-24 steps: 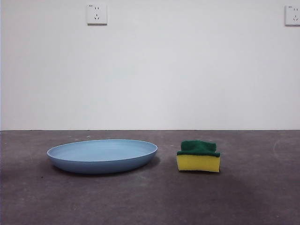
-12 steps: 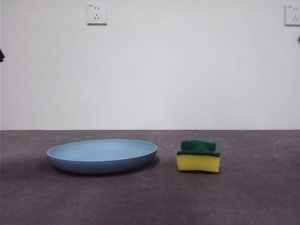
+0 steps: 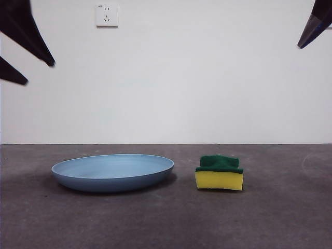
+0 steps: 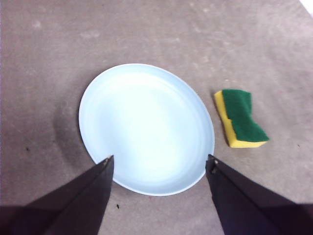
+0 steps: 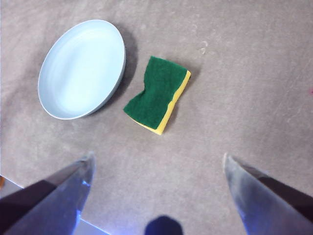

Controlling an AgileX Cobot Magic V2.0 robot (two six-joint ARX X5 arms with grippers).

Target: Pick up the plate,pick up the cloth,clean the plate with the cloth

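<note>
The light-blue plate (image 3: 113, 172) lies flat on the grey table, left of centre. The cloth (image 3: 219, 174), a yellow sponge with a green top, rests a short way to its right. My left gripper (image 4: 160, 157) hangs part open high above the plate (image 4: 146, 128), its jaws spread much narrower than the plate. It shows at the upper left of the front view (image 3: 39, 72). My right gripper (image 5: 158, 156) is open and high above the table, with the cloth (image 5: 157, 94) and the plate (image 5: 82, 68) ahead of it. One of its fingertips (image 3: 306, 39) shows at the upper right.
The grey table (image 3: 280, 218) runs back to a white wall with a socket (image 3: 107, 15). Nothing else stands on it.
Both grippers have come into the front view from the top corners, the left further in. The plate and the cloth have not moved.
</note>
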